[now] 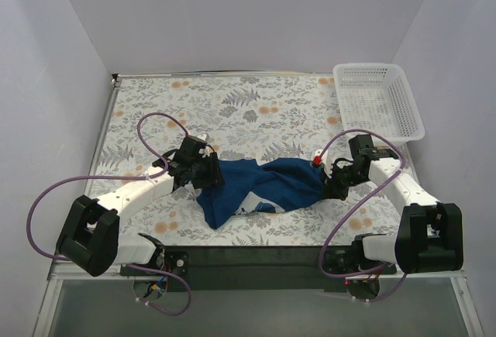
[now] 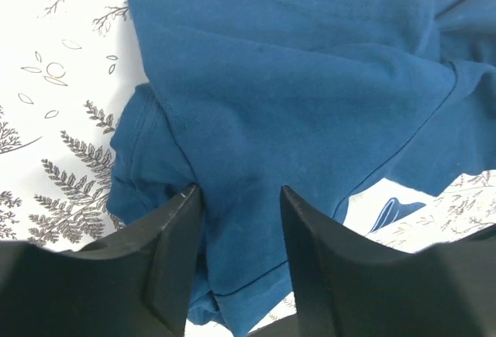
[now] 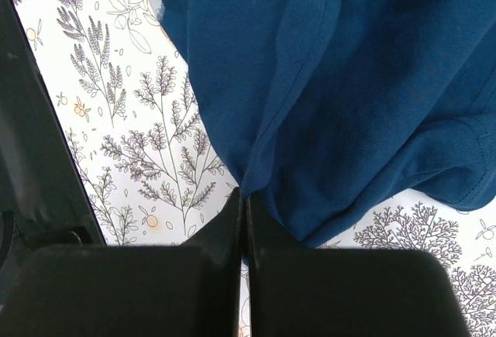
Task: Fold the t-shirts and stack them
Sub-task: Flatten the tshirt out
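One navy blue t-shirt [image 1: 263, 186] lies bunched on the floral table cloth between my two arms. A bit of its pale print [image 1: 252, 207] shows near the front edge. My left gripper [image 1: 203, 173] is at the shirt's left end. In the left wrist view its jaws [image 2: 239, 197] stand apart, with a fold of the blue cloth [image 2: 294, 81] lying between them. My right gripper [image 1: 332, 186] is at the shirt's right end. In the right wrist view it [image 3: 246, 197] is shut on a pinch of the cloth's edge [image 3: 372, 66].
A white plastic lattice basket [image 1: 378, 101] stands at the back right corner. The floral table cloth [image 1: 232, 112] stretches behind the shirt. Purple cables loop beside both arms.
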You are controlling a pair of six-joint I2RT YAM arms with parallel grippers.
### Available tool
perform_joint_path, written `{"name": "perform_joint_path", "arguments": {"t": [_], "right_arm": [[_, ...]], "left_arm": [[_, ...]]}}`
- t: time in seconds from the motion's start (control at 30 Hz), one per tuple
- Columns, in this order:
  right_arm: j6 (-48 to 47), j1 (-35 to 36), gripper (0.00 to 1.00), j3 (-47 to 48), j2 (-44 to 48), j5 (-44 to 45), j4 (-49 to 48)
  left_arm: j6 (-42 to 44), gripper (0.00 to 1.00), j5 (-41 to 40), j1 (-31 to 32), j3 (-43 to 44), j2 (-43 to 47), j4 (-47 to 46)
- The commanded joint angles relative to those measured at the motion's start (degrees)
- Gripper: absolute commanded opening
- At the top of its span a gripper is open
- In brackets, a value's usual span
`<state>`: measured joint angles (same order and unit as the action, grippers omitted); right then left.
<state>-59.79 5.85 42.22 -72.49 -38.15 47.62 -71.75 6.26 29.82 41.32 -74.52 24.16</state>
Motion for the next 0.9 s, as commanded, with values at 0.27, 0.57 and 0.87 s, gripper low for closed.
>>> {"name": "perform_joint_path", "arguments": {"t": [0.27,0.57,0.87], "right_arm": [[1.4,-0.1,0.01,1.6,-0.1,-1.8,-1.1],[2.1,0.0,0.01,2.7,0.3,-1.7,-1.1],[2.4,-0.1,0.01,2.7,-0.2,-2.0,-1.5]], "left_arm": [[1.3,0.09,0.9,0.1,1.1,-0.1,-2.6],[1.7,0.02,-1.3,0.0,2.4,4.3,1.6],[-0.5,0.36,0.8,0.1,-0.2,6.8,4.0]]}}
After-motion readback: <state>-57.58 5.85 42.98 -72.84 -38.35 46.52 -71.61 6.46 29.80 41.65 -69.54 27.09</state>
